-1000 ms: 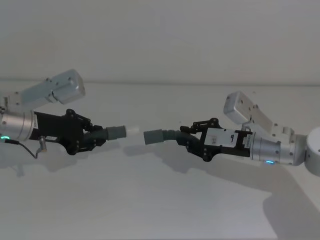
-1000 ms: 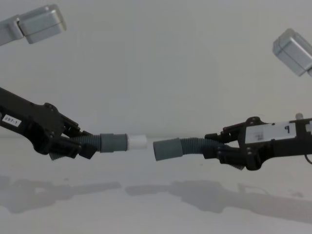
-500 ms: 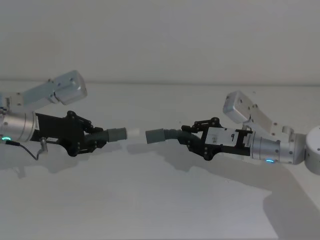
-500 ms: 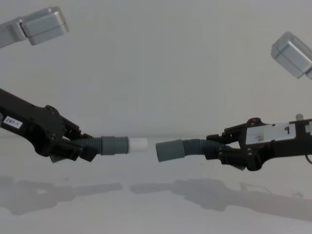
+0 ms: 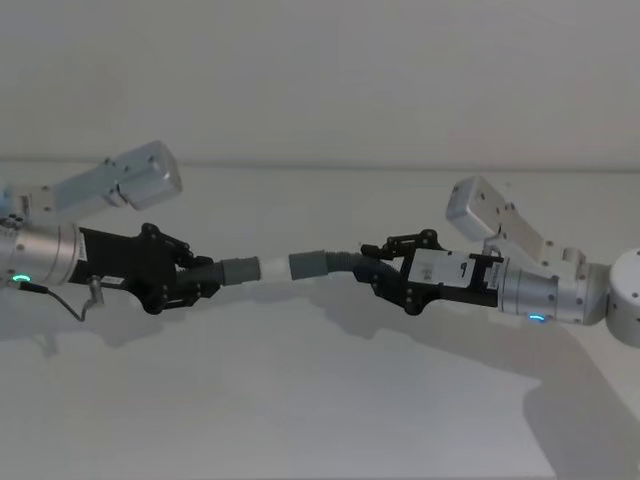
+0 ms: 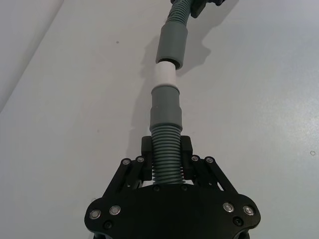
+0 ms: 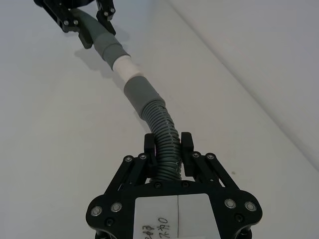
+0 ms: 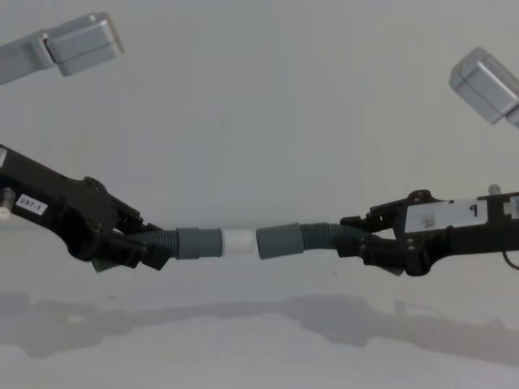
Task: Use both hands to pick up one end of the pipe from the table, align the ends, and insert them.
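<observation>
At mid-frame, above the white surface (image 5: 320,400), the left gripper (image 5: 190,283) has its fingers clamped on one ribbed hose piece (image 5: 215,272), the right gripper (image 5: 385,277) on the other (image 5: 345,265); the white tip (image 5: 273,268) meets the hollow cuff (image 5: 308,264).

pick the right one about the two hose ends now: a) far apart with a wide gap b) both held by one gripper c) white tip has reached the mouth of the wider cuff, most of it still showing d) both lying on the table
c: the white tip meets the wider cuff, held up by the left gripper and right gripper.
</observation>
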